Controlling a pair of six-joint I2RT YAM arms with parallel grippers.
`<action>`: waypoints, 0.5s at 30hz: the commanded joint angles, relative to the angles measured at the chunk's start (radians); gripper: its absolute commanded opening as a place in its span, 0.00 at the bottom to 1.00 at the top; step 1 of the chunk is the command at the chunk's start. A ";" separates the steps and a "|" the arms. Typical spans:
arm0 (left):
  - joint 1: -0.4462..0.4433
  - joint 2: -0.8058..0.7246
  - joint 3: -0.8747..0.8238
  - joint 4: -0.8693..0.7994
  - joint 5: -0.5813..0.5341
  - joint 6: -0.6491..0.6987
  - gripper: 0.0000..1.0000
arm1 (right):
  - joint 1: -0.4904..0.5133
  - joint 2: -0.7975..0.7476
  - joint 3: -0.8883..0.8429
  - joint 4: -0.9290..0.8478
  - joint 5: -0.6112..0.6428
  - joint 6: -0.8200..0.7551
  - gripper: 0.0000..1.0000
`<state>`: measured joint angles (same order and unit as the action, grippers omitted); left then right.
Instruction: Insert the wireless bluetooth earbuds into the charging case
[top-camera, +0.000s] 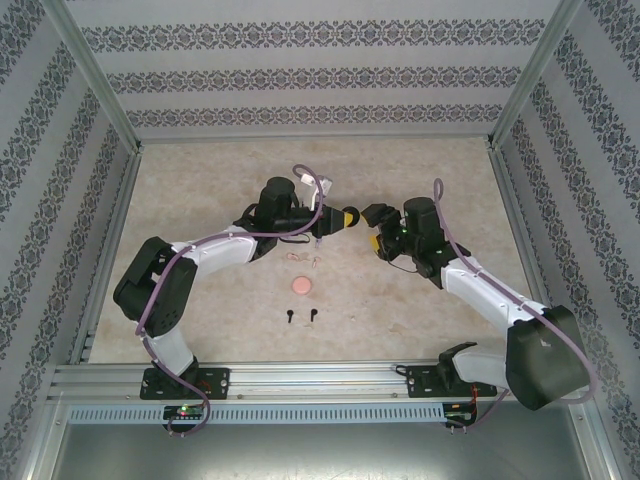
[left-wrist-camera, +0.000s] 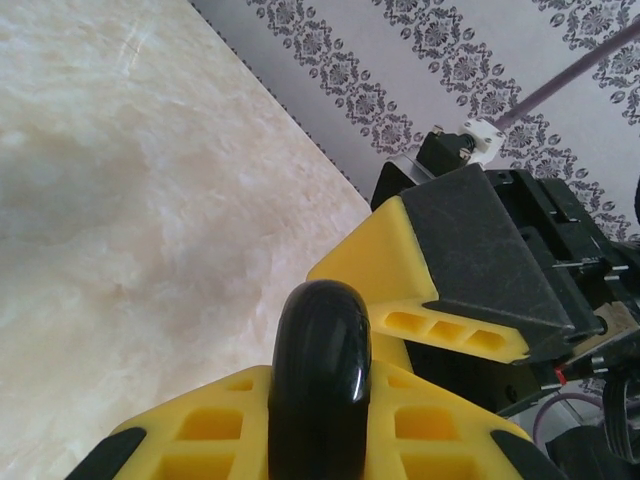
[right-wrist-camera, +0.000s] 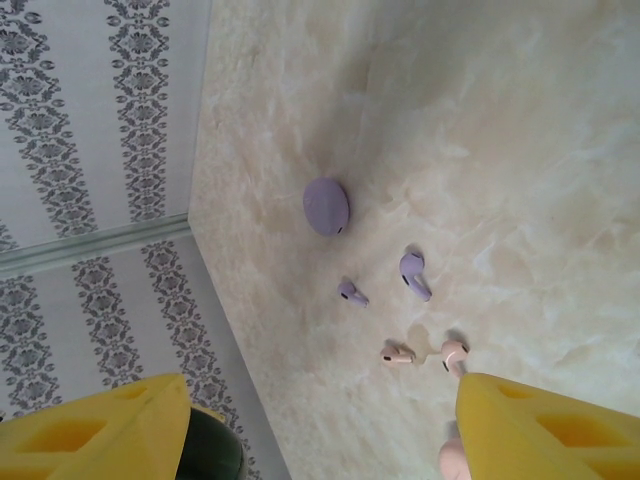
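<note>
The left gripper (top-camera: 338, 217) pinches a glossy black round charging case (left-wrist-camera: 320, 370); the right gripper (right-wrist-camera: 320, 440) faces it close by, jaws spread wide.

The black case (left-wrist-camera: 320, 385) is glossy, smooth plastic (a bright highlight runs down it). The fingers (left-wrist-camera: 215, 425) of the left gripper (left-wrist-camera: 320, 440) are matt yellow plastic with moulded hollows. A finger of the right gripper (right-wrist-camera: 325, 435) carries a dark pad (left-wrist-camera: 480, 250), matt and finely scratched. The table (left-wrist-camera: 120, 200) is smooth, cream and marble-patterned, with a faint sheen. The lilac case (right-wrist-camera: 326, 207) looks matt. The 2 lilac earbuds (right-wrist-camera: 415, 272) and 2 pink earbuds (right-wrist-camera: 455, 352) look smooth and slightly shiny. The frame rails (top-camera: 300, 380) are brushed metal.
</note>
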<state>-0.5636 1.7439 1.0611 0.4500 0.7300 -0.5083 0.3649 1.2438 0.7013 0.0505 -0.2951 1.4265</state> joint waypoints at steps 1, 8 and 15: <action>-0.021 0.014 0.036 -0.028 0.042 0.036 0.00 | 0.021 -0.017 0.045 0.026 0.047 0.035 0.71; -0.025 0.011 0.056 -0.056 0.076 0.042 0.00 | -0.002 -0.046 0.059 0.027 0.001 -0.086 0.69; -0.013 -0.031 0.092 -0.250 0.165 0.138 0.00 | -0.213 -0.131 0.057 0.034 -0.313 -0.566 0.68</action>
<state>-0.5701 1.7451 1.1198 0.3073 0.8246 -0.4450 0.2031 1.1603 0.7391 0.0547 -0.4526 1.1233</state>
